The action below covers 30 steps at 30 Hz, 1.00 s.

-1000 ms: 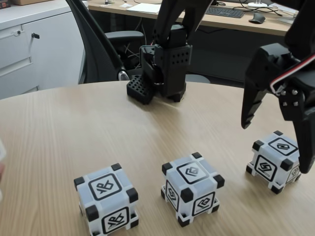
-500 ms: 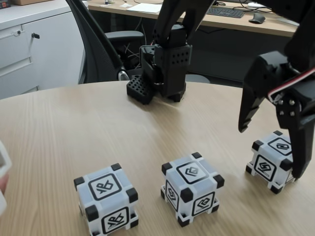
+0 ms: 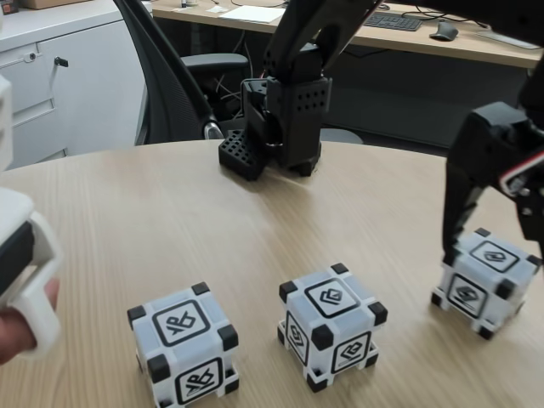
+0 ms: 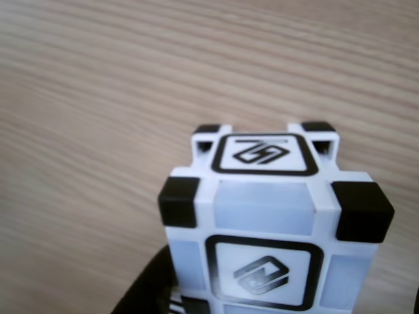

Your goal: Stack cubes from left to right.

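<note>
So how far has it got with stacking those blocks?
Nothing is stacked yet: all three cubes sit apart on the table. In the fixed view the gripper straddles the right cube, apparently about to grasp it; whether it grips yet is unclear. The middle cube and left cube sit untouched, so all the stacking remains.

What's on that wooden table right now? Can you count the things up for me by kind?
White cubes with black corners: 3, the left cube, the middle cube and the right cube, which sits at the gripper
Black robot arm base: 1
Total: 4
</note>
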Tool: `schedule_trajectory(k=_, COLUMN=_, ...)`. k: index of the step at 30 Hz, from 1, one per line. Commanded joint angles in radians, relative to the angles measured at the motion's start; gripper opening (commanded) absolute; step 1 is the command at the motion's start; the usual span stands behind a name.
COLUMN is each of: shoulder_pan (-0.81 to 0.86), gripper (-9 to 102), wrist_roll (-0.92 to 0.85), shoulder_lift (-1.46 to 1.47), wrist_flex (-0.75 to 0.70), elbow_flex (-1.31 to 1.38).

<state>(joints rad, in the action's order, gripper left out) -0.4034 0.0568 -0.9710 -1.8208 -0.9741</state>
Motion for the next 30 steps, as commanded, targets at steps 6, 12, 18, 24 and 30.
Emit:
schedule_trajectory(k=6, shoulder_pan=0.006, gripper=38, wrist_roll=0.018, shoulder_lift=-0.003, wrist_flex=-0.014, elbow_flex=0.071)
schedule_trajectory(k=12, shoulder_pan=-0.014, gripper=38, wrist_roll=0.026, shoulder_lift=0.0, wrist_flex=-0.015, elbow_flex=0.067)
schedule_trajectory(k=18, shoulder_pan=-0.034, gripper=37, wrist_roll=0.044, shoulder_lift=0.071, wrist_flex=-0.015, elbow_flex=0.067)
schedule_trajectory(k=24, shoulder_pan=-0.04, gripper=36, wrist_roll=0.038, shoulder_lift=0.078, wrist_flex=-0.015, elbow_flex=0.067)
schedule_trajectory(k=30, shoulder_pan=-0.04, gripper=21, wrist_roll=0.035, shoulder_lift=0.078, wrist_flex=-0.015, elbow_flex=0.069)
